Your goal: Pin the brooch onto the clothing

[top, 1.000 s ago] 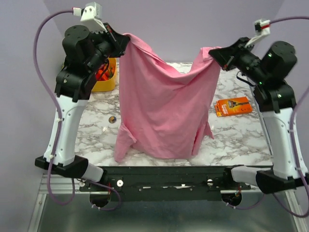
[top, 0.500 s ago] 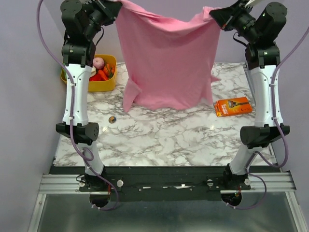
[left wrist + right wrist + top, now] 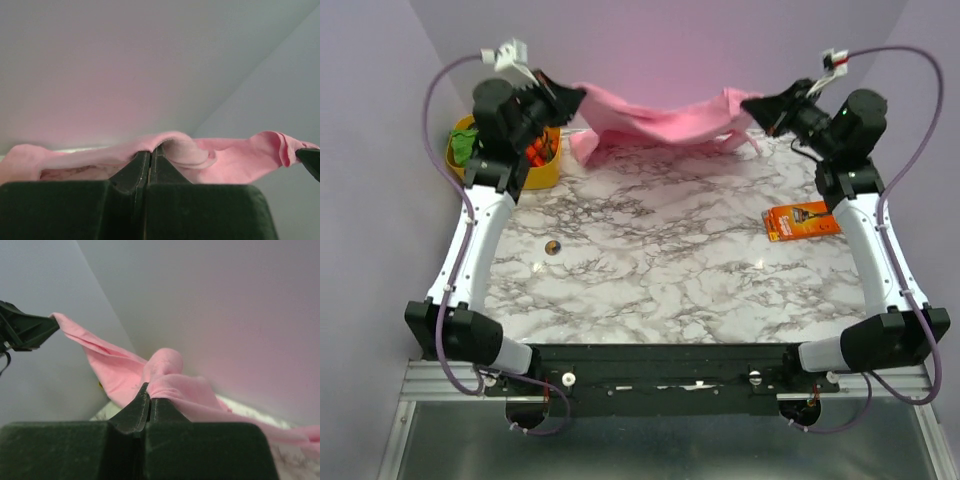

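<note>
Footage from above showed you the clothing (image 3: 660, 122) held high between both arms at the far edge of the table (image 3: 670, 280). Its middle hung clear of the marble, with the left gripper (image 3: 572, 97) pinching one end and the right gripper (image 3: 752, 104) the other. The brooch (image 3: 553, 247) lay alone on the marble, well apart from the clothing and nearer your left arm.

Your likeliest trouble was the clothing bunching by the back wall (image 3: 660, 40) instead of spreading flat, since most of it was swung that way in the air. An uneven pull could also have dragged a fold out of one grip.

On the left wrist view, the fingers (image 3: 127, 172) were closed hard on a fold of pink, with no gap between them. The brooch was out of frame.

On the right wrist view, the jaws were likewise clamped on a pink ridge, and the left gripper (image 3: 30, 330) held the far end.

In no view could you make out the neckline, the sleeves or which face was up.
</note>
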`<action>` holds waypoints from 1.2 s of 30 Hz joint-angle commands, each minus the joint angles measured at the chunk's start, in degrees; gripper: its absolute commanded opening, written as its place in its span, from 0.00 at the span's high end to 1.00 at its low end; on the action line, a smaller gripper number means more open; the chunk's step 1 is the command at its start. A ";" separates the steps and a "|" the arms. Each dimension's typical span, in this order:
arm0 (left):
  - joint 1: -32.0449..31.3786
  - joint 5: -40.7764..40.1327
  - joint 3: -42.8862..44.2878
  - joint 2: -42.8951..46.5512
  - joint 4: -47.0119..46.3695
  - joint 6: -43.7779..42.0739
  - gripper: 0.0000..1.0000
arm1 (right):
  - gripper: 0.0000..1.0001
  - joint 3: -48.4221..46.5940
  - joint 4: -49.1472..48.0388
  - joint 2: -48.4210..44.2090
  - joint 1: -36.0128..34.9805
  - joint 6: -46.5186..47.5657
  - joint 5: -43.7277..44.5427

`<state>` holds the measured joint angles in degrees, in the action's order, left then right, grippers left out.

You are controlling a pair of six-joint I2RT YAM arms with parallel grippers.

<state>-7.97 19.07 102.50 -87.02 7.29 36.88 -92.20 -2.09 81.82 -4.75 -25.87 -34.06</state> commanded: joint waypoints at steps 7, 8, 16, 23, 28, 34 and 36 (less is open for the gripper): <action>-10.75 -13.96 -54.81 24.34 -5.89 -1.91 1.00 | 1.00 47.26 -2.13 -12.65 0.27 -1.37 -3.11; -11.80 -14.41 -57.04 25.40 -5.54 -1.38 1.00 | 1.00 52.08 -1.61 -13.17 0.36 -1.73 -3.46; -18.39 -18.54 -74.17 37.78 0.43 5.64 1.00 | 1.00 62.49 10.95 -19.15 0.36 -6.92 0.49; -21.38 -20.65 -80.17 44.39 6.42 9.78 1.00 | 1.00 63.55 22.03 -20.38 0.27 -4.19 5.06; -22.79 -20.83 -81.75 45.62 9.23 11.72 1.00 | 1.00 65.31 26.77 -20.74 0.36 -3.31 5.94; -23.67 -23.11 -82.55 52.46 15.02 13.56 1.00 | 1.00 66.36 30.38 -25.73 0.36 -4.36 7.34; -23.76 -24.17 -82.28 54.41 17.05 14.00 1.00 | 0.99 66.10 31.26 -26.62 0.27 -4.72 8.91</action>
<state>-31.27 -1.17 20.10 -37.17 19.11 48.93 -26.57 24.99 58.04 -4.75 -30.00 -28.36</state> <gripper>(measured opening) 0.011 0.013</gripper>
